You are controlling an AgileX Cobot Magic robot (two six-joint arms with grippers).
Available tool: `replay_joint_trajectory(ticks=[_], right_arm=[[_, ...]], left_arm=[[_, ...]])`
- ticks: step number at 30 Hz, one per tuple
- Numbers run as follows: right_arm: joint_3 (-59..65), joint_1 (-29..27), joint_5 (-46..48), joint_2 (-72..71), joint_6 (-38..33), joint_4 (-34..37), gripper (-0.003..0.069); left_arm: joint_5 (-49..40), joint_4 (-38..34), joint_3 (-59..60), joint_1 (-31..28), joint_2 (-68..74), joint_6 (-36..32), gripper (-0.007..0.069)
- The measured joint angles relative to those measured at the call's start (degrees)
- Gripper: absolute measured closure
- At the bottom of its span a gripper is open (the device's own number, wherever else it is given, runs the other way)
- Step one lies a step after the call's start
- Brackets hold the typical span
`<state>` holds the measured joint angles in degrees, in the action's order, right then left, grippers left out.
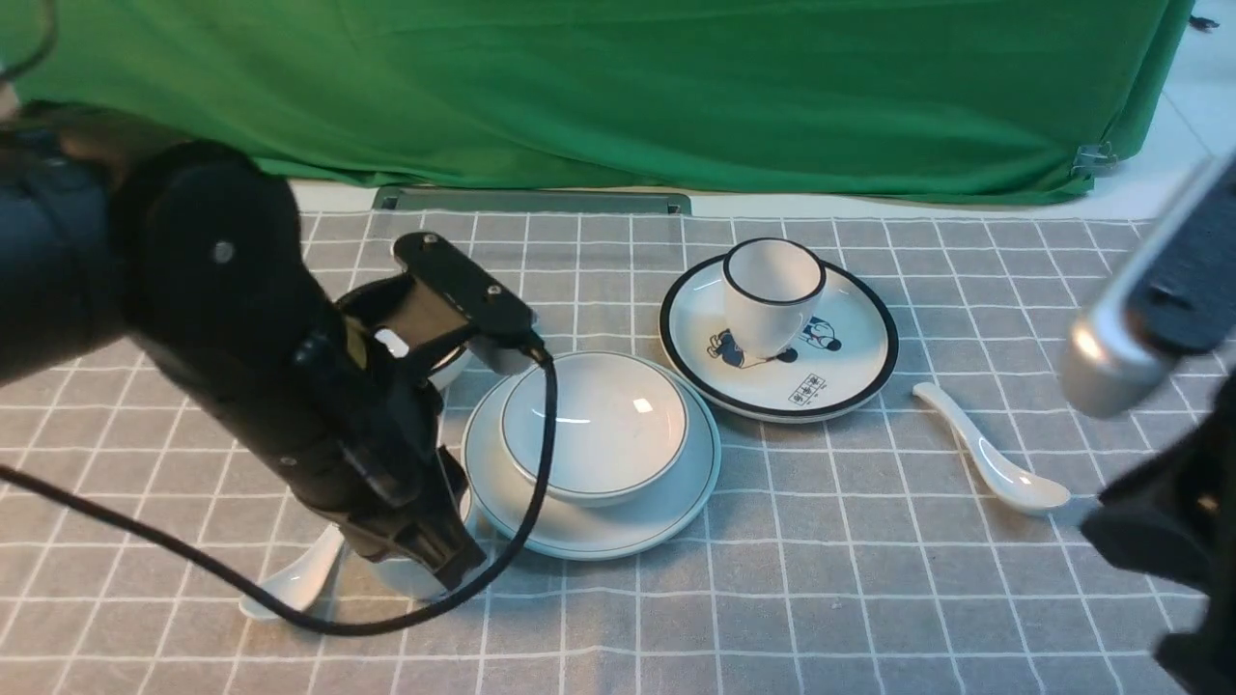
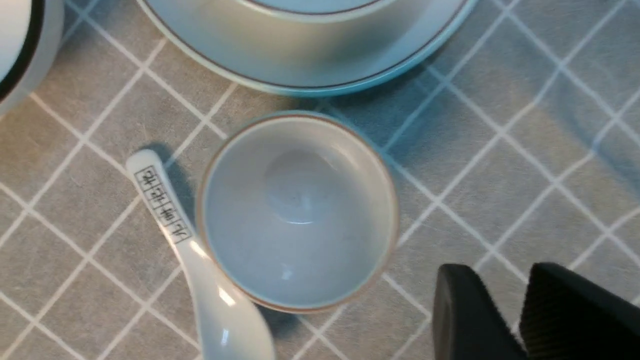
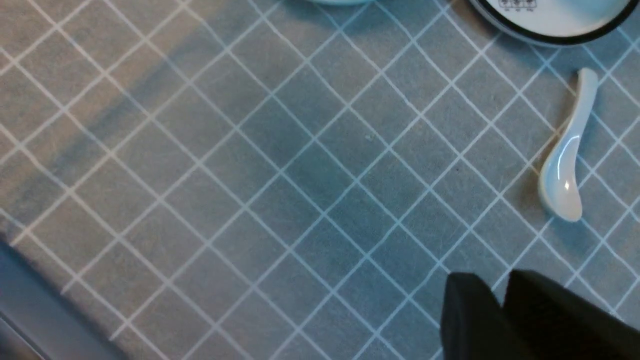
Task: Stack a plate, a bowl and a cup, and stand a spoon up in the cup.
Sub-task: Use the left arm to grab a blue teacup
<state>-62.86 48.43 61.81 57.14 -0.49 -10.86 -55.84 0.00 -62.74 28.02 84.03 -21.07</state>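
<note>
The plate [image 1: 579, 536] lies mid-table with the bowl [image 1: 594, 425] standing in it. The cup [image 2: 297, 210] stands upright and empty on the cloth just in front of the plate's left edge. In the front view my left gripper [image 1: 435, 565] hides most of it. In the left wrist view my left gripper [image 2: 500, 272] hangs beside the cup, open, with only cloth between its fingers. The spoon [image 1: 995, 463] lies on the cloth at the right. My right gripper [image 3: 492, 277] hovers high above the table, well away from the spoon, with a narrow gap between its fingers and nothing held.
A black-rimmed cartoon plate [image 1: 777, 338] at the back right carries a bold-rimmed cup [image 1: 772, 290]. A spoon with printed characters [image 2: 200, 260] lies against the thin-rimmed cup. A black-rimmed bowl [image 2: 25, 45] sits behind my left arm. A green curtain closes the far side.
</note>
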Motion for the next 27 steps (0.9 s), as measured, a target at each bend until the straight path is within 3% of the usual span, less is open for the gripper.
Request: replay_joint_trajectory(ticks=[6,11,17,21,22,24,27], right_arm=[[5.4,0.0,-0.4,-6.3,0.9,0.0,0.0509],[8.3,0.0,-0.7,-9.4,2.1,0.0,0.0501],[9.6,0.0,-1.3,-10.3,2.9,0.0,0.0491],[9.9,0.0,-1.6,-10.3,3.0,0.0,0.0487],[9.9,0.0,-1.6,-10.3,3.0,0.0,0.0487],[9.9,0.0,-1.6,-10.3,3.1,0.0,0.0482],[9.9,0.0,-1.7,-10.3,3.1,0.0,0.0480]], left_arm=[[2.9,-2.7,-0.2,-3.2,4.9,-4.3,0.0230],[3.5,-3.8,-0.3,-3.0,7.5,-5.4,0.0189],[6.1,-1.6,-0.3,-3.0,11.2,-5.9,0.0288],[5.0,-1.5,-0.3,-3.0,13.9,-5.9,0.0455],[4.9,-1.5,-0.3,-3.0,13.9,-6.0,0.0466],[4.0,-1.5,-0.4,-3.0,13.9,-6.2,0.0569],[-0.3,-1.1,-2.4,-2.8,11.7,-5.8,0.0594]])
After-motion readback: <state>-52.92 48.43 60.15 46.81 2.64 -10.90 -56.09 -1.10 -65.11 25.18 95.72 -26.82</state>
